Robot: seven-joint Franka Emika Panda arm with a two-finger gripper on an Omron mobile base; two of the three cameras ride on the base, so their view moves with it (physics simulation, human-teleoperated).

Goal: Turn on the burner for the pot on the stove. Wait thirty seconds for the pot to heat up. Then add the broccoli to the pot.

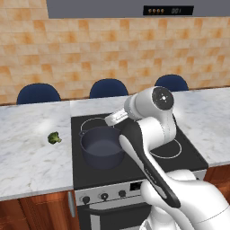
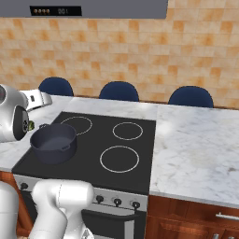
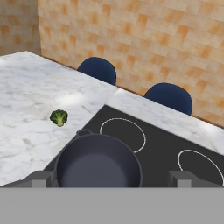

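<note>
counter (image 1: 31, 152): white marble with grey veins, smooth, running along both sides of the stove; reddish wooden cabinet fronts below.
broccoli (image 1: 54, 138): one small, knobbly green floret lying on the marble left of the stove, apart from the pot.
pot (image 1: 102, 147): wide, round, dark blue-grey metal, no lid, small side handles; sits on the front left ring of the stove, nothing inside.
stove (image 1: 179, 158): flat glossy black glass with thin white rings; silver front panel with small round dark knobs (image 1: 104, 196).
gripper (image 3: 112, 178): held above the pot's near side; jaws spread wide, the two grey blocky tips standing far apart in the hand view, nothing between them.
arm (image 1: 148, 130): smooth white shells with dark joints, bent over the cooktop.
chairs (image 1: 108, 88): three rounded dark blue backs behind the counter.
wall (image 1: 112, 49): orange and tan tiles in a brick pattern.
</note>
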